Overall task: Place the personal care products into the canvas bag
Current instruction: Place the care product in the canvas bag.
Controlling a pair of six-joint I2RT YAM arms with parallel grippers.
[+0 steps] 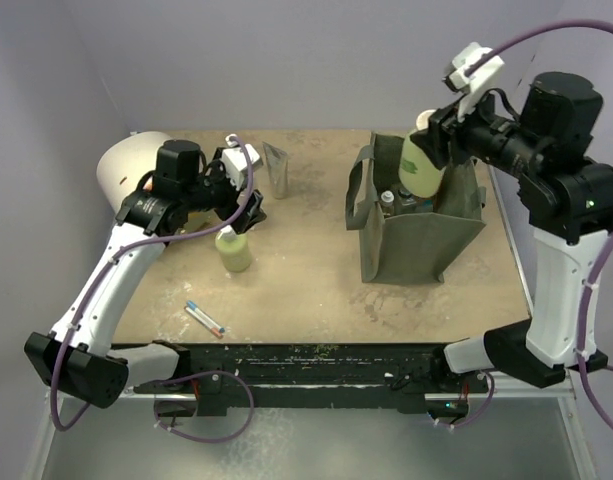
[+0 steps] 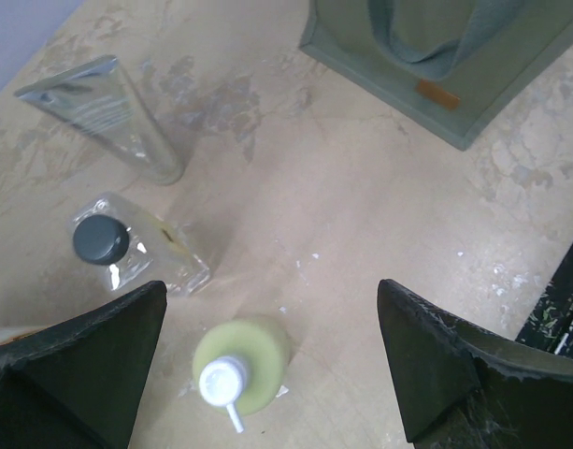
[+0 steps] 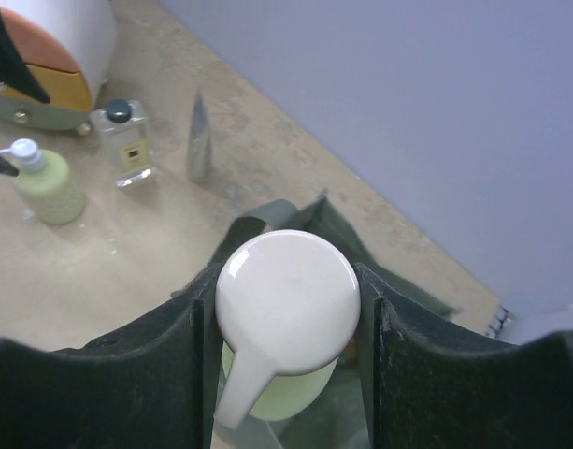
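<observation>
My right gripper (image 1: 438,135) is shut on the white pump head of a pale green bottle (image 1: 423,165) and holds it over the open top of the olive canvas bag (image 1: 416,240). In the right wrist view the head (image 3: 286,290) sits clamped between both fingers. A small white-capped bottle and a dark-capped one (image 1: 389,198) stand inside the bag. My left gripper (image 2: 272,290) is open just above a smaller pale green pump bottle (image 2: 241,363), which stands on the table (image 1: 233,250). A clear bottle with a black cap (image 2: 141,253) and a silver-grey tube (image 2: 108,112) stand beyond it.
A white and orange domed box (image 1: 126,165) sits at the far left, behind my left arm. A thin pen-like stick with red and blue marks (image 1: 204,318) lies near the table's front edge. The bag's strap handle (image 1: 358,190) hangs on its left side.
</observation>
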